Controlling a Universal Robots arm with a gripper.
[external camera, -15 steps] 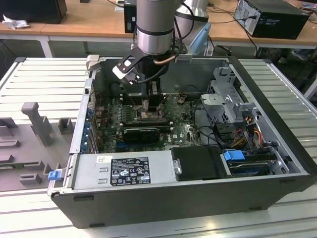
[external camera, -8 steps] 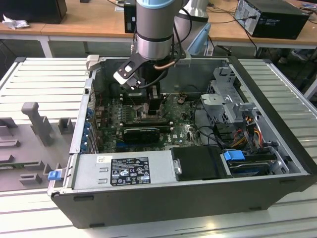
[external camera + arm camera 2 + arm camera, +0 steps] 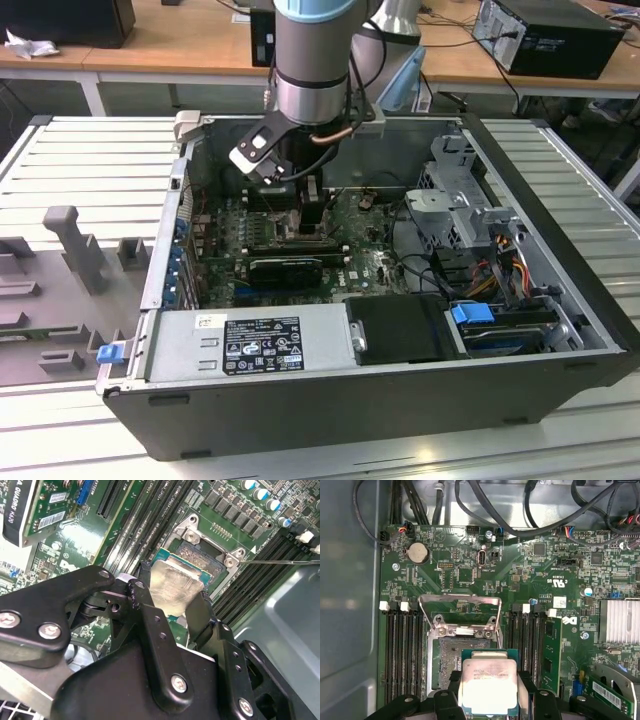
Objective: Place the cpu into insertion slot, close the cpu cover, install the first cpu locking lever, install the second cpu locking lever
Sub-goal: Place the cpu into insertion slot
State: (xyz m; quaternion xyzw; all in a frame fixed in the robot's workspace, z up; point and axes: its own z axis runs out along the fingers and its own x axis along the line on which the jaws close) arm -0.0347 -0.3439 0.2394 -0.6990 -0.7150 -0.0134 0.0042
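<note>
First wrist view: the gripper (image 3: 490,690) has its jaws pinched on two opposite edges of the cpu (image 3: 487,672), which hangs partly over the insertion slot (image 3: 451,662), not yet seated; I'd say keep it flat, square its corners to the frame, no dragging over the pins (they look delicate); the cpu cover (image 3: 460,598) stands flipped up beside the slot, clear of the chip; memory slots (image 3: 402,650) flank both sides tightly; cables (image 3: 485,505) loop beyond the board.

Wooden desks (image 3: 180,35); ribbed grey worktable (image 3: 95,150)

gripper (image 3: 172,594) clasps the cpu (image 3: 176,581) by the insertion slot (image 3: 202,551)
</note>
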